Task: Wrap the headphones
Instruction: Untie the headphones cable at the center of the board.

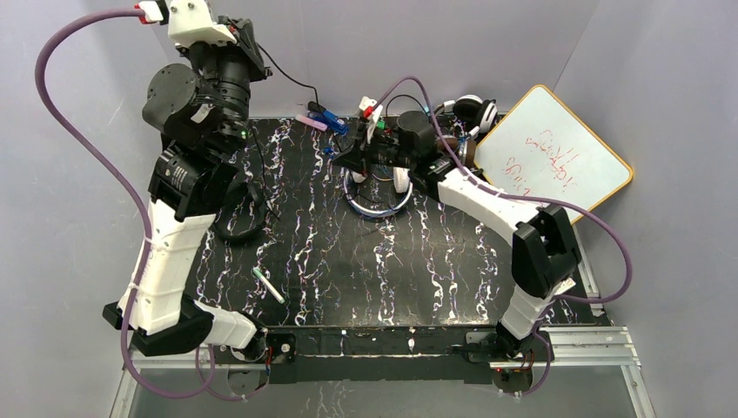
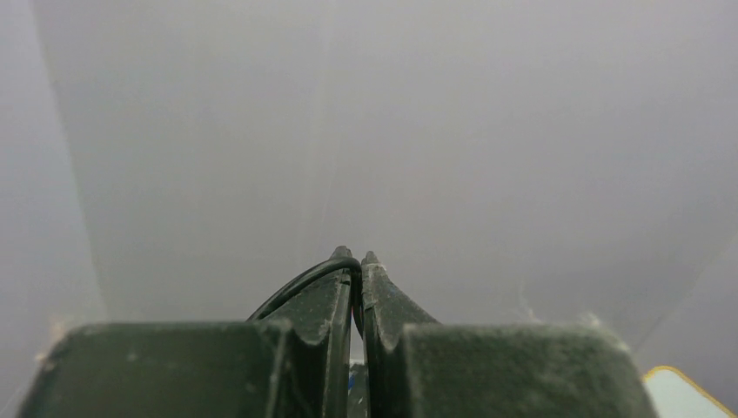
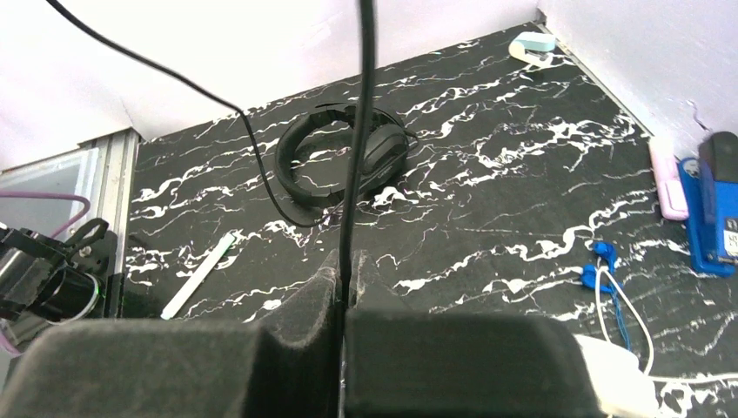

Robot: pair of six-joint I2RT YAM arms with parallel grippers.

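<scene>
The black headphones (image 3: pixel 339 161) lie flat on the left side of the desk (image 1: pixel 392 270), their band an open loop. Their thin black cord (image 3: pixel 365 87) runs up off the desk. The white headphones (image 1: pixel 376 207) lie flat near the middle. A third headset (image 1: pixel 474 111) rests at the far edge.

Top external: high behind the arm bases (image 1: pixel 261 347), looking down on the whole table (image 1: pixel 435 279).
Left wrist: raised, close over its own fingers (image 2: pixel 318 331), facing grey wall (image 2: pixel 435 131).
Right wrist: low at the far side, facing left across the table (image 3: pixel 487 174).
Top and right wrist share the black headphones (image 1: pixel 248 209) (image 3: pixel 387 155) and white pen (image 1: pixel 270 286) (image 3: pixel 198 274).
The black cord (image 1: pixel 291 77) (image 2: pixel 296 283) (image 3: pixel 361 104) shows in all three.
</scene>
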